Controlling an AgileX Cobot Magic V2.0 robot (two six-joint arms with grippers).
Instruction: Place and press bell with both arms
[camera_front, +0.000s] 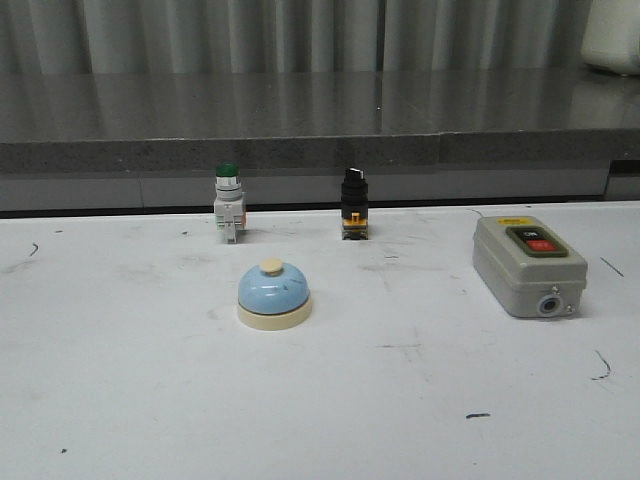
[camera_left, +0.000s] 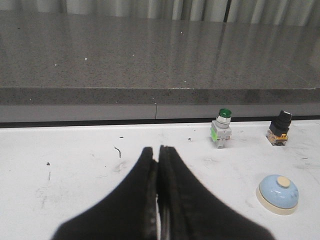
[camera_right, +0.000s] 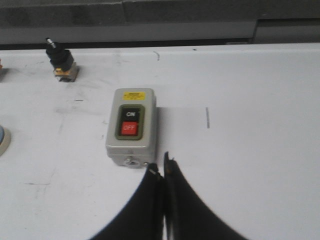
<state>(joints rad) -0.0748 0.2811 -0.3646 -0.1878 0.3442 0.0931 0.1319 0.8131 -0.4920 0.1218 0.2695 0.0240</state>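
The light-blue dome bell with cream base and cream button stands upright on the white table, a little left of centre. It also shows in the left wrist view, off to one side of my left gripper, which is shut and empty above bare table. In the right wrist view only the bell's rim shows at the frame edge. My right gripper is shut and empty, its tips just short of the grey switch box. Neither arm shows in the front view.
A green-capped push button and a black selector switch stand at the table's back edge. The grey switch box with ON and OFF buttons lies at the right. A grey ledge runs behind the table.
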